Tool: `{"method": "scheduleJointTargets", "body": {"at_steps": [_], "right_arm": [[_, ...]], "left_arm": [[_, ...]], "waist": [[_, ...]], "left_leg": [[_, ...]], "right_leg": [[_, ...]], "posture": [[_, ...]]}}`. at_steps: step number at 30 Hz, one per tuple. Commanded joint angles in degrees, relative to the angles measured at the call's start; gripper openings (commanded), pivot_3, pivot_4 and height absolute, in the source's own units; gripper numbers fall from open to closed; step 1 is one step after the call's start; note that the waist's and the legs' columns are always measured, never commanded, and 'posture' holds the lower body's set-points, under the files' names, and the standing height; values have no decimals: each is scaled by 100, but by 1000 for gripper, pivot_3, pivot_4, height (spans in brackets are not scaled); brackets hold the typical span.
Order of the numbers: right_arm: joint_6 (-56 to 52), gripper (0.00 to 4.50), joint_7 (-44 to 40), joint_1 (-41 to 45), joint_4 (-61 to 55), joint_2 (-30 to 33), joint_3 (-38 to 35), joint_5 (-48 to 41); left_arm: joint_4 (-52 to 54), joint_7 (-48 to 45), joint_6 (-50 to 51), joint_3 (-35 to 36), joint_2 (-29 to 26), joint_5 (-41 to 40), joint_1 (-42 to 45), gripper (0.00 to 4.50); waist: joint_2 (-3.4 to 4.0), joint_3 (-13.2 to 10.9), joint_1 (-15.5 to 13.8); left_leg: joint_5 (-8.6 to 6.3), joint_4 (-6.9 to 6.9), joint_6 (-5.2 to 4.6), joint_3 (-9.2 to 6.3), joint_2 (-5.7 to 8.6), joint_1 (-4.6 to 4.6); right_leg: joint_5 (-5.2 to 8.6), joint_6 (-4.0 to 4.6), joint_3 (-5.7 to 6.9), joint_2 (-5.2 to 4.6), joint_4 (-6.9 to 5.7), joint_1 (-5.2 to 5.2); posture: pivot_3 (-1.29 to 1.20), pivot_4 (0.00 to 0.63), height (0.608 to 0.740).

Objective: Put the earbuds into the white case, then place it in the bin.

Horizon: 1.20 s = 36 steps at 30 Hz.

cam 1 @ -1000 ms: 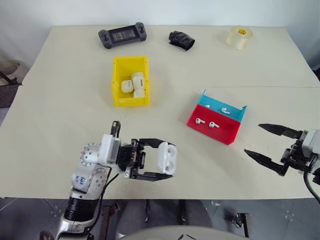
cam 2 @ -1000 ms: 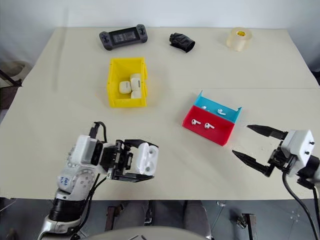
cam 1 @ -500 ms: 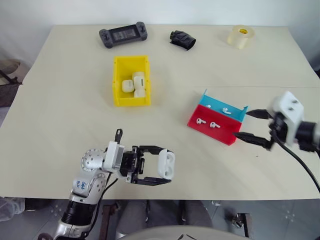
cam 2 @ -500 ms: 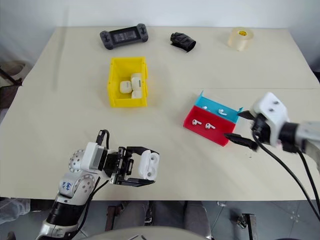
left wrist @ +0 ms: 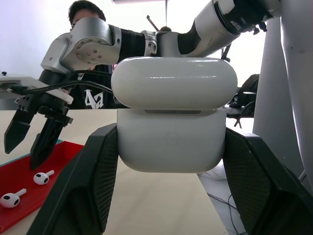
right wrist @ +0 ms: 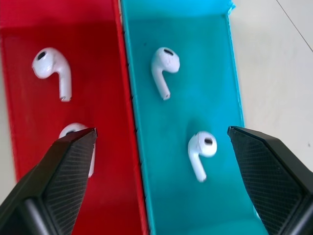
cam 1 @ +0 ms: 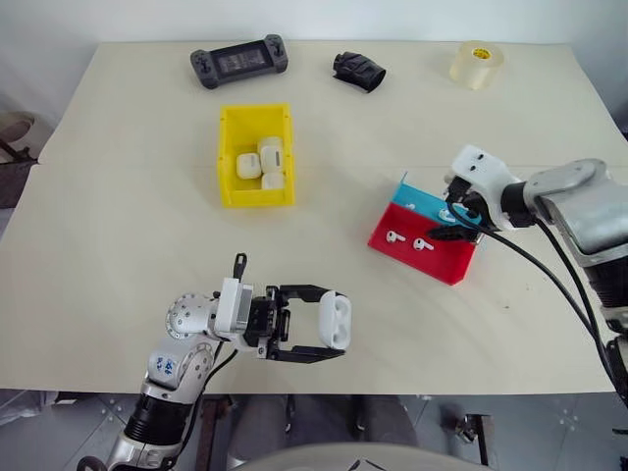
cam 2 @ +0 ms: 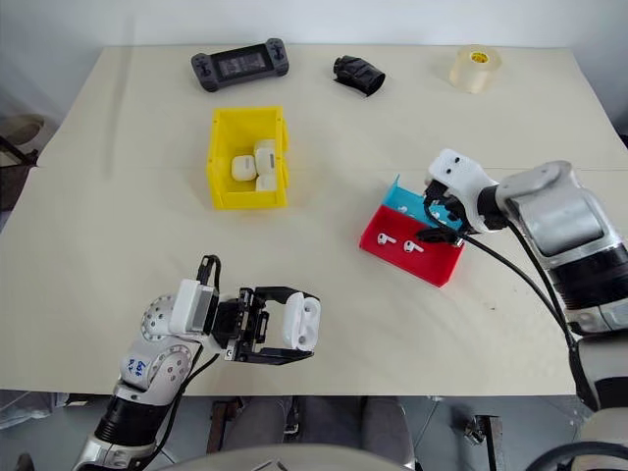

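**Right fingers spread over earbud trays**

Spreading wide, right gripper point(right wrist: 161, 142) fingers point(right wrist: 58, 181) hovering over earbuds point(right wrist: 164, 68) lying in blue tray point(right wrist: 210, 58) and red tray point(right wrist: 98, 88). Clamping white case point(cam 1: 335, 319), lid open, between left gripper point(cam 1: 316, 323) fingers near front table point(cam 1: 128, 226) edge. Sitting well apart toward the far side, bin point(cam 1: 228, 147) containing other white cases.

My two head cameras look forward and down over the whole table point(cam 1: 118, 245). My left wrist camera views the white case point(left wrist: 173, 115) closely, level; my right wrist camera looks straight down, close, into the red tray point(right wrist: 63, 58) and blue tray point(right wrist: 195, 73), also seen from above.
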<state>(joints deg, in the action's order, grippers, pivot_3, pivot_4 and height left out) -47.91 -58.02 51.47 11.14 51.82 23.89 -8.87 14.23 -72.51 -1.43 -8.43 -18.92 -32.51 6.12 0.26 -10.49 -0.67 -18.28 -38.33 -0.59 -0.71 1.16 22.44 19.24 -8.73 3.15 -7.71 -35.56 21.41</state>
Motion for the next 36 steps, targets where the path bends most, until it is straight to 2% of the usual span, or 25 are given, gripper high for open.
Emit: {"method": "scheduleJointTargets", "body": {"at_steps": [1, 4, 15, 24, 32, 36], "right_arm": [[236, 4500, -218, 187, 198, -129, 16, 246], [296, 3902, -319, 212, 271, -219, -9, 366], [474, 130, -738, 102, 203, -303, -128, 515], [1142, 130, -1613, 59, 298, -124, -35, 572], [2347, 130, -2704, -153, 357, 298, 120, 865], [2670, 130, -2918, -217, 428, 428, 106, 1035]], "left_arm": [[311, 88, -102, -28, -40, -17, -56, 2793], [349, 120, -86, -25, -64, -27, -70, 2793], [373, 187, -74, -16, -155, -47, -58, 2793], [396, 236, -60, -21, -197, -57, -60, 2793], [502, 317, -32, -20, -242, -63, -141, 2793], [590, 374, -10, -15, -272, -63, -205, 2793]], "waist": [[0, 0, -3], [0, 0, -6], [0, 0, 3], [0, 0, 6], [0, -1, 1], [0, 0, 6]], "left_leg": [[0, -1, 0, 0, 0, 0], [0, -1, 0, -2, 0, 1], [0, -1, 0, -2, 0, 0], [0, -1, 0, -2, -1, 0], [0, -2, 0, 0, 0, 0], [0, -1, 0, 0, -1, -1]], "right_leg": [[0, 0, 0, 0, 0, 0], [0, 0, 1, 0, -3, 0], [0, 0, 1, 2, -3, 1], [0, 0, 1, 2, -3, 1], [0, 0, 1, 2, -2, 0], [0, 0, 0, 2, -1, 0]], "posture": [[0, 150, 740], [0, 150, 740], [0, 150, 740], [0, 150, 740], [0, 150, 740], [0, 150, 740]]}}
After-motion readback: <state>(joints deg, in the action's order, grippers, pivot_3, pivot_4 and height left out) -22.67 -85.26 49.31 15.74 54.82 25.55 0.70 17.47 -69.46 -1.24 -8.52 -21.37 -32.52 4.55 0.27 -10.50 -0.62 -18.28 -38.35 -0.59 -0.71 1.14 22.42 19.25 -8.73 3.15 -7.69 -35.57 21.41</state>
